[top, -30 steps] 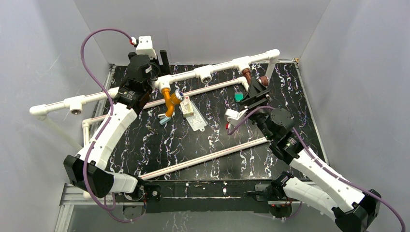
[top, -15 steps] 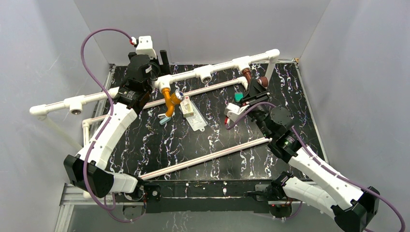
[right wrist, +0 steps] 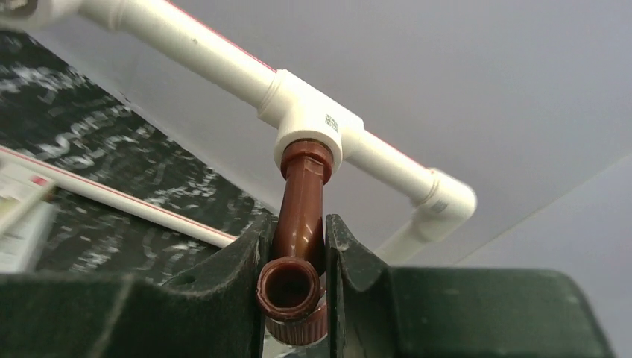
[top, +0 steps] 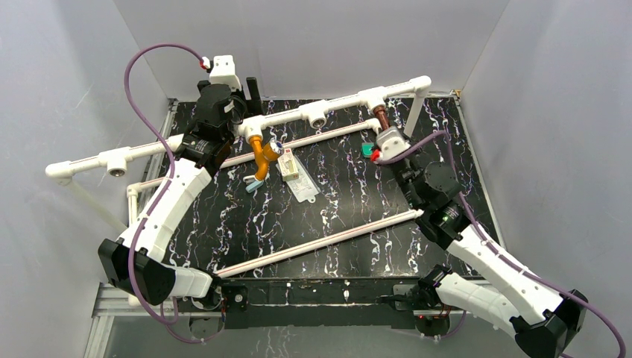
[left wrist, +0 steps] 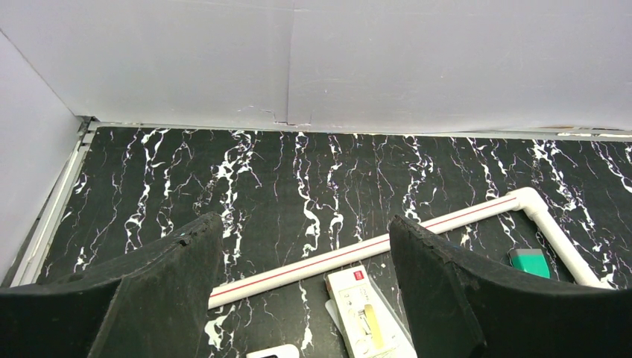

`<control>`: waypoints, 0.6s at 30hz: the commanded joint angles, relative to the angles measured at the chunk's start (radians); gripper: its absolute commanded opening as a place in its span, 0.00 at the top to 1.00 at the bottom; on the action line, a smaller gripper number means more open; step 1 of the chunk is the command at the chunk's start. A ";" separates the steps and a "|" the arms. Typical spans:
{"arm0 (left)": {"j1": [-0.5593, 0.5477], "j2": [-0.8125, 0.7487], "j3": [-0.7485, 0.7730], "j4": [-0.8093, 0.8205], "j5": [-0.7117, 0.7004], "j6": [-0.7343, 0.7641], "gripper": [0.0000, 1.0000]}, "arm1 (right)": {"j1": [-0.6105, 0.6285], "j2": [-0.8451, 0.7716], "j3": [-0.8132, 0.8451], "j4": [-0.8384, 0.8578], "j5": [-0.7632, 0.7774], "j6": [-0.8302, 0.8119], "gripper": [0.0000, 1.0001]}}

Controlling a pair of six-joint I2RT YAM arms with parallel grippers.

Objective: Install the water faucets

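Observation:
The dark reddish-brown faucet [right wrist: 300,224] hangs with its inlet end in a white tee socket [right wrist: 309,115] of the raised pipe. My right gripper [right wrist: 296,280] is shut on its body, spout mouth facing the camera. In the top view only the faucet's top [top: 381,115] shows above my right wrist [top: 390,142]. The orange-yellow faucet [top: 261,155], with its silvery knob, hangs from another tee [top: 253,125] on the left. My left gripper [left wrist: 305,287] is open and empty by that tee, its fingers [left wrist: 149,283] wide apart over the mat.
A white raised pipe [top: 335,104] with several tee sockets crosses the back. Lower pipes [top: 313,245] lie on the black marbled mat. A white packet [top: 296,175] and a small green piece [top: 367,149] lie near the middle. Grey walls enclose the table.
My right wrist has rolled around the brown faucet at its tee socket; its white camera housing has swung from lower left up to the pipe. The left arm has not moved.

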State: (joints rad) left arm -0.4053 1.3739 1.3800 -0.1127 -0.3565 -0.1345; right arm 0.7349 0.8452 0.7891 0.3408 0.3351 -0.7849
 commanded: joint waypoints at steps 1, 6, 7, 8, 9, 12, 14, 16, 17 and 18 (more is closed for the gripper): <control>-0.041 0.165 -0.121 -0.300 0.051 -0.002 0.20 | 0.005 -0.013 0.073 -0.007 -0.004 0.503 0.99; -0.041 0.164 -0.120 -0.302 0.051 -0.002 0.20 | 0.005 -0.027 0.092 -0.004 0.009 0.853 0.99; -0.041 0.165 -0.119 -0.301 0.053 -0.002 0.20 | 0.005 -0.026 0.099 -0.007 0.011 0.934 0.99; -0.041 0.163 -0.119 -0.301 0.053 -0.003 0.20 | 0.004 -0.026 0.105 -0.010 0.017 0.995 0.99; -0.041 0.163 -0.118 -0.302 0.053 -0.003 0.20 | 0.004 -0.028 0.109 -0.012 0.023 1.056 0.99; -0.041 0.162 -0.120 -0.302 0.053 -0.003 0.20 | 0.005 -0.036 0.111 -0.013 0.059 1.228 0.99; -0.041 0.162 -0.119 -0.302 0.052 -0.003 0.20 | 0.005 -0.044 0.107 -0.012 0.086 1.341 0.99; -0.041 0.162 -0.119 -0.302 0.053 -0.003 0.20 | 0.004 -0.056 0.092 0.007 0.103 1.444 0.99; -0.041 0.162 -0.118 -0.301 0.053 -0.003 0.20 | 0.004 -0.064 0.082 0.023 0.111 1.487 0.99; -0.041 0.162 -0.118 -0.301 0.053 -0.002 0.20 | 0.004 -0.069 0.075 0.036 0.120 1.537 0.99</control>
State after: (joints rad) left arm -0.4049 1.3735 1.3830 -0.1219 -0.3580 -0.1345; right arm 0.7078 0.8303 0.8368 0.2596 0.5072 0.3698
